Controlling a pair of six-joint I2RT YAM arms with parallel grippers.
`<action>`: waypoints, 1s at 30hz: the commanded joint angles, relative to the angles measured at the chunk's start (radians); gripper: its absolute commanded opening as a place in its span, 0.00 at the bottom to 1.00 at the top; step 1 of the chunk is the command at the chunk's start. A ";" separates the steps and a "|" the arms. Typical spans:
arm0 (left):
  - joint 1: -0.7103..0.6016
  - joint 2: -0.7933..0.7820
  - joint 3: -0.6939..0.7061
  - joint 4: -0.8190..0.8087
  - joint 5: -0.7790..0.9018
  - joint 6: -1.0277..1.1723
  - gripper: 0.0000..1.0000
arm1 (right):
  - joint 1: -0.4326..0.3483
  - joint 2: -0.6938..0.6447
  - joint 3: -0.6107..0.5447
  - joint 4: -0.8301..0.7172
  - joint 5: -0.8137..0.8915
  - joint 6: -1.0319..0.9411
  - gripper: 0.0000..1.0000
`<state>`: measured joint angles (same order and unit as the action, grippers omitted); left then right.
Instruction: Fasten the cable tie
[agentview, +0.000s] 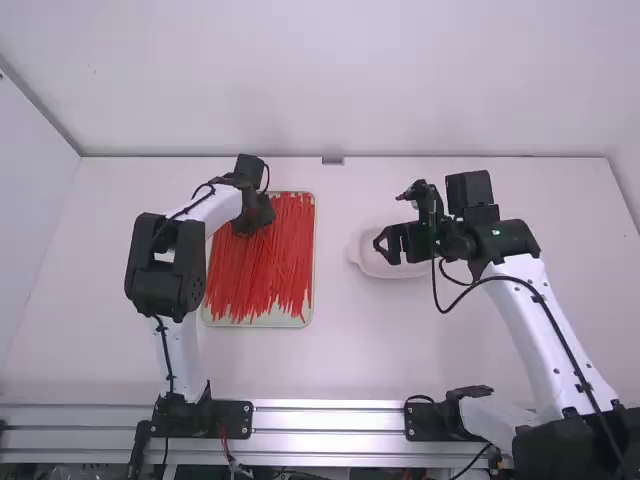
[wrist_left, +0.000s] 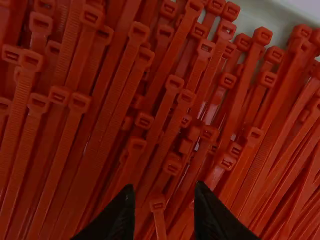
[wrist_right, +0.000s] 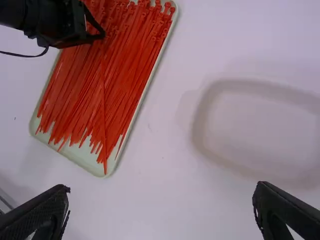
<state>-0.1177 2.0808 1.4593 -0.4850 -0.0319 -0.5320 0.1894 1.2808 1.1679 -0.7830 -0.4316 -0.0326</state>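
Here the white table (agentview: 400, 330) carries a pale tray (agentview: 256, 322) heaped with red cable ties (agentview: 265, 265), with a white dish (agentview: 362, 262) near it. The left gripper (agentview: 250, 222) hangs over the ties' head ends, fingers closing. The right gripper (agentview: 393, 243), jaws wide apart, hovers above the dish.

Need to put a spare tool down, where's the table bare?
Bare table lies between the tray and the white dish, and in front of both. Crowded: left gripper down at the cable ties, right gripper by that dish.
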 joint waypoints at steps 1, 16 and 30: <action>0.005 0.007 0.006 -0.002 -0.011 -0.003 0.28 | 0.000 0.002 0.022 0.001 0.013 -0.003 0.98; 0.005 0.049 0.006 -0.008 -0.007 -0.022 0.27 | 0.000 0.002 0.022 0.017 0.013 -0.002 0.98; 0.005 0.051 0.006 -0.018 -0.011 -0.026 0.18 | 0.000 0.002 0.022 0.017 0.013 -0.002 0.98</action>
<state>-0.1177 2.1189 1.4597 -0.4988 -0.0319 -0.5541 0.1898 1.2808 1.1679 -0.7662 -0.4194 -0.0326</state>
